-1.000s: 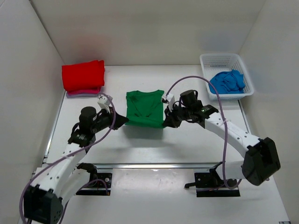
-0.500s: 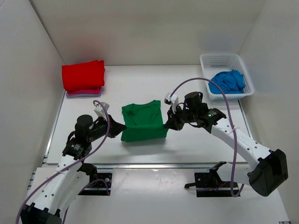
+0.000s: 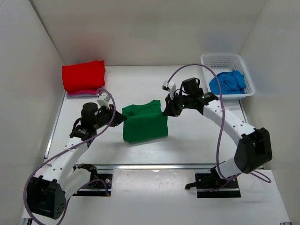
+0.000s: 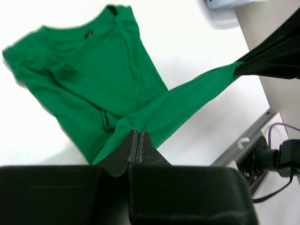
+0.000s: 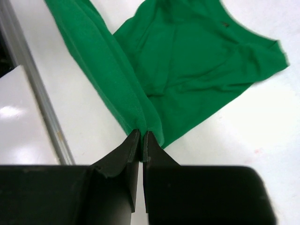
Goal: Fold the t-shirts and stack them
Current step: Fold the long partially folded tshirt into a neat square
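The green shirt (image 3: 144, 123) is in the middle of the counter (image 3: 197, 136). Its neck end lies flat on the counter. The other end is lifted up and pulled into a tight band between the two arms. The left gripper (image 4: 137, 136) is clamped on one corner of that band and the right gripper (image 5: 141, 136) is clamped on the other corner. Each pair of fingers is pinched together on the cloth.

This looks like the fold where the bottom half goes over the top half. To do it well, both arms should move together, at the same height and the same speed, so the band stays straight. If one arm goes ahead, the fold will come out crooked. The held edge should land neatly on the flat part up by the neck, and only then should the fingers let go.

The counter is white and smooth, so the cloth may slide if it is pulled too hard. White walls (image 3: 140, 33) stand close on three sides, which leaves little room. In the far left corner a folded red shirt (image 3: 83, 75) sits on a pink shirt (image 3: 79, 94) – the pile to add to. A blue shirt (image 3: 228, 81) lies bunched in the basket (image 3: 220, 59) at the far right, well apart from the arms
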Robot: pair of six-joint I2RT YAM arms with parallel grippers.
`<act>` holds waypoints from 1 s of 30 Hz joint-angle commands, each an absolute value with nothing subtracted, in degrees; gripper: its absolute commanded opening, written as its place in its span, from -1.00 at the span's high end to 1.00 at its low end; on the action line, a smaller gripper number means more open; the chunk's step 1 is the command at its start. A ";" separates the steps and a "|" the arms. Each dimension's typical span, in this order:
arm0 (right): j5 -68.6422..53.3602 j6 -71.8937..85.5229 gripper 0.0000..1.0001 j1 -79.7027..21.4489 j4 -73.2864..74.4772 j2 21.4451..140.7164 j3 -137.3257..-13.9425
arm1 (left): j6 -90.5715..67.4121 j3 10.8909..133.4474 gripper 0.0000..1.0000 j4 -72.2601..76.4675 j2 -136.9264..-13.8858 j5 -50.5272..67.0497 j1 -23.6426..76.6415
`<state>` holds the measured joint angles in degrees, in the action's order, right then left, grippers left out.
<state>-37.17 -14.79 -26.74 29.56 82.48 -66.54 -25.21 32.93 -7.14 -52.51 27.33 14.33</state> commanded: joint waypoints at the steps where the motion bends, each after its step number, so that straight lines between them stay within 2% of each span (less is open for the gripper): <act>1: -39.55 -18.19 0.99 -24.96 29.97 86.99 -71.80 | -23.99 37.00 1.00 -2.47 -55.97 26.54 13.62; 15: -42.01 -20.83 1.00 -21.27 27.86 105.11 -87.53 | -25.40 37.08 1.00 10.19 -70.74 25.93 10.20; 30: -43.07 -21.27 1.00 -21.36 26.90 115.22 -98.43 | -26.10 37.09 1.00 13.62 -75.49 22.68 7.91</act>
<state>-42.17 -20.18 -21.74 29.06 113.65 -95.92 -25.80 36.40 11.05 -75.00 24.95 8.80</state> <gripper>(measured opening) 0.025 0.026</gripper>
